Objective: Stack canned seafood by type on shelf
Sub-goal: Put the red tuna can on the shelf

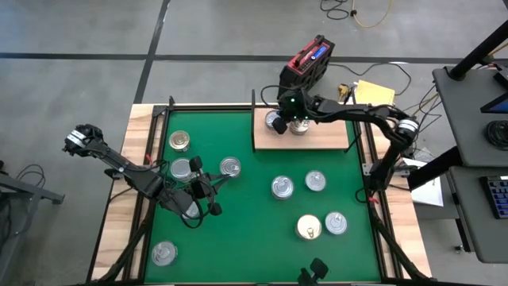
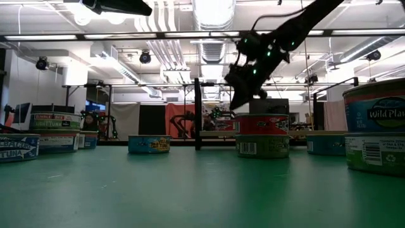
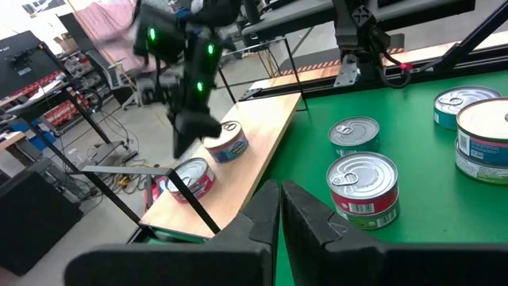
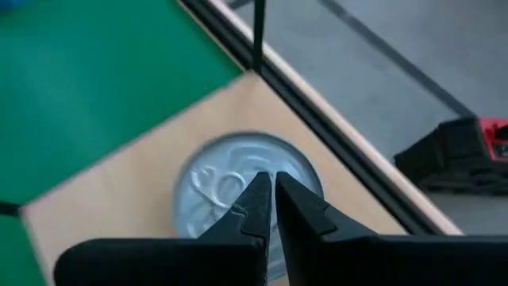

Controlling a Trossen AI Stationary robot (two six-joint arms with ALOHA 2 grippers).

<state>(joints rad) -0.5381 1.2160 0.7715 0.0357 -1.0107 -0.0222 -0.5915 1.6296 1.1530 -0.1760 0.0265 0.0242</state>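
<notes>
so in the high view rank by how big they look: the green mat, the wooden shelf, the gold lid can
1. green mat, by far the largest
2. wooden shelf
3. gold lid can, smallest
The camera looks straight down, so nearness hardly skews this.

Two cans (image 1: 286,121) on shelf (image 1: 333,137), others scattered

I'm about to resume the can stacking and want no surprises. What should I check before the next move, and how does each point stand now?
1. Right gripper empty: ok, shut above a can on the shelf.
2. Left gripper empty: ok, shut over the mat.
3. Cans on the shelf: ok, two upright.
4. Sorted by type: cannot tell.
5. Loose cans remaining: not ok, several, like this one.
</notes>
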